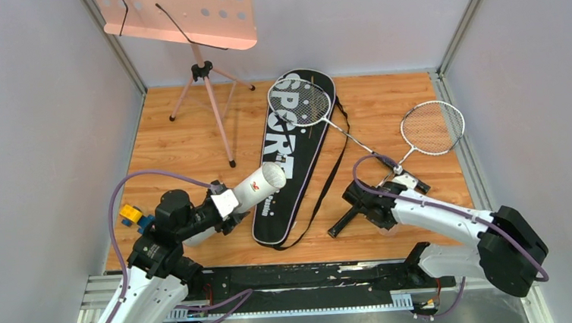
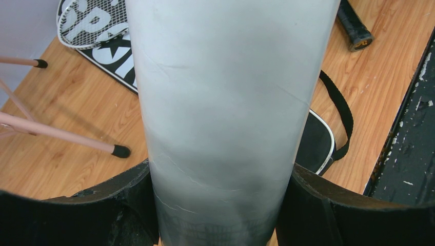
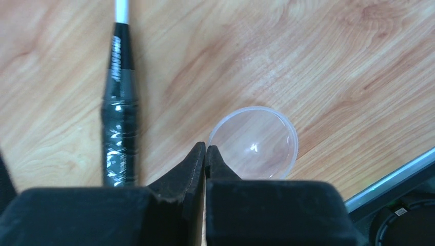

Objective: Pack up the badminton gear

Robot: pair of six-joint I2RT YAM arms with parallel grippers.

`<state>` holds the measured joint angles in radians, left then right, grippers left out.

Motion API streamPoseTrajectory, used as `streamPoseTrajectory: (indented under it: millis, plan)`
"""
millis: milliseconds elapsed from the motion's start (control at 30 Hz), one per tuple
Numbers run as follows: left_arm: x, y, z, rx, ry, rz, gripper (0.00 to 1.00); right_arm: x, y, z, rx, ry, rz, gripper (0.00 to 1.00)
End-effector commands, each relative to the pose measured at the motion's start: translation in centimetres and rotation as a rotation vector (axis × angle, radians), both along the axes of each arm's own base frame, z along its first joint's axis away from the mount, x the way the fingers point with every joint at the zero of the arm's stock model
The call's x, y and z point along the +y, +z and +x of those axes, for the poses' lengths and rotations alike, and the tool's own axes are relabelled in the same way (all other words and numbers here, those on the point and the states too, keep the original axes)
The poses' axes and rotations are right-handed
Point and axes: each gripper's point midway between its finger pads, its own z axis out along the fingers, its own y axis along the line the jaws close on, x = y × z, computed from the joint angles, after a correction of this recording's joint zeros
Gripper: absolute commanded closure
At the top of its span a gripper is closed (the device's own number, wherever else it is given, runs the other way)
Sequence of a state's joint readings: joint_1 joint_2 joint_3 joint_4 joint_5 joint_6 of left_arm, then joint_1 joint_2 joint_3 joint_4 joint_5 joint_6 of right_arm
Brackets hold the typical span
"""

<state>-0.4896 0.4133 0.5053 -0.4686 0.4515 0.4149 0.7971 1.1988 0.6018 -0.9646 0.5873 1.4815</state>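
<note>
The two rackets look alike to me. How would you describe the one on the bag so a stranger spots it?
Find the long black bag lettered SPORT in the middle of the wooden floor. One racket rests its stringed head on the bag's far end, over the lettering. The other racket has its head on bare wood, further right.
</note>
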Motion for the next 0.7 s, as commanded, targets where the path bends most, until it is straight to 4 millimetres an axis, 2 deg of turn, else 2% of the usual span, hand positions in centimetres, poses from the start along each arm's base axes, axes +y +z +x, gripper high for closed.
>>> streamPoseTrajectory:
  millis: [0, 233, 367, 467, 533, 667]
  plan:
    - [-0.6, 2.4, 0.4, -0.085, -0.025, -0.040, 0.39, -0.1, 4.0, 2.0, -0.115, 0.020, -0.011, 1.00]
    - [-0.7, 2.4, 0.4, -0.085, -0.028, -0.041, 0.39, 0.8, 10.4, 4.4, -0.288, 0.116, 0.038, 1.00]
    - [-0.7, 2.4, 0.4, -0.084, -0.029, -0.041, 0.39, 2.7, 14.5, 6.2, -0.407, 0.253, 0.082, 1.00]
    - [-0.7, 2.3, 0.4, -0.082, -0.028, -0.039, 0.39, 5.2, 17.2, 7.2, -0.488, 0.415, 0.135, 1.00]
    - [-0.7, 2.3, 0.4, -0.082, -0.028, -0.040, 0.39, 7.9, 19.1, 7.3, -0.544, 0.591, 0.200, 1.00]
    - [-0.7, 2.3, 0.4, -0.082, -0.029, -0.040, 0.38, 12.9, 23.5, 6.0, -0.702, 0.929, 0.335, 1.00]
